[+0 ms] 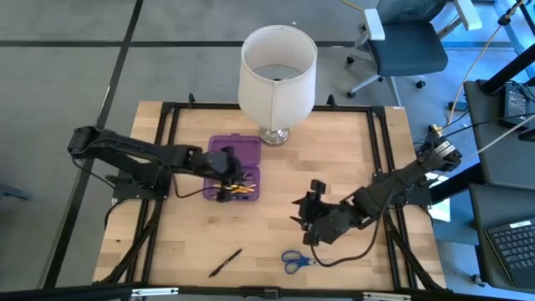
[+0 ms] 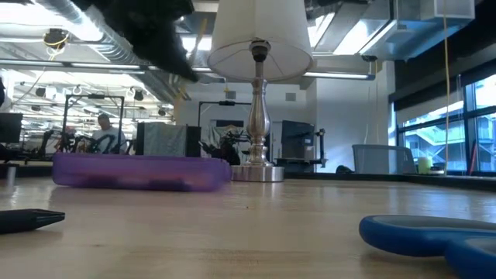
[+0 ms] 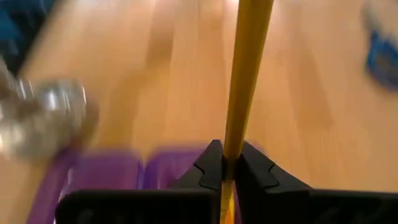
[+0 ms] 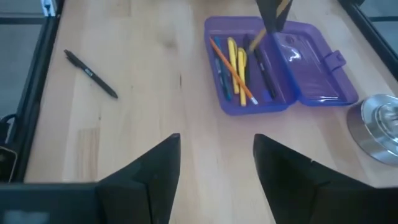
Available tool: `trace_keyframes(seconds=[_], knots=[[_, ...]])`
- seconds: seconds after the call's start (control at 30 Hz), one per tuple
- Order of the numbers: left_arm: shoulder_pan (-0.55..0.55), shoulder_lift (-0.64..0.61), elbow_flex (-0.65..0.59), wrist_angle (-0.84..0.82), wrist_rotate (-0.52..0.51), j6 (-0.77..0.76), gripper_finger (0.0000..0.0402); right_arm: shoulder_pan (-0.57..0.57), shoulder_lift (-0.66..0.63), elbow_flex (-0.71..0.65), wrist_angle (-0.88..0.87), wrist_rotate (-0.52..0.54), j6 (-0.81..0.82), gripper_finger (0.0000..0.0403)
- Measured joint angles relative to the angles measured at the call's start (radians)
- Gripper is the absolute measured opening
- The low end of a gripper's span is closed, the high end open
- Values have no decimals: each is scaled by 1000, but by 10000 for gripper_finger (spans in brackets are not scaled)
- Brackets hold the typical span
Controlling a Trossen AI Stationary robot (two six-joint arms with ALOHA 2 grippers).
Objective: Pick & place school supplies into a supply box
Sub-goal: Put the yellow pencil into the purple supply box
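Low view: supply box [image 2: 139,172] contents hidden behind purple wall; scissors [image 2: 434,236] cut off. Left gripper [image 3: 225,169] over box, pinching yellow pencil [image 3: 247,74]. Right gripper [image 4: 214,165] spread, empty, mid-table. Black pen [image 1: 226,262] near front edge. Lamp [image 1: 277,79] behind box.

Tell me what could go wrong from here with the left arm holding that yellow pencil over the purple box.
The left gripper is shut on the yellow pencil above the supply box. The pencil sticks out far past the fingers, so on release it might tip over the box's edge. The black pen and scissors lie near the table's front edge; a nudge could push them off.
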Motion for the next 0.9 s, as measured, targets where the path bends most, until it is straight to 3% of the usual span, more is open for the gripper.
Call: trace_keyframes(seconds=[0.1,0.2,0.43,0.6,0.9], knots=[[0,44,116,-267,1,-81,12,1,2,0,-7,0,0,205],[2,96,182,-411,0,-155,12,0,4,0,-20,0,0,206],[53,260,247,-485,131,-156,13,0,4,0,-20,-1,8,206],[87,366,299,-583,130,-152,14,0,4,0,-28,-8,29,205],[105,455,310,-593,200,-150,19,0,4,0,-55,-15,31,208]])
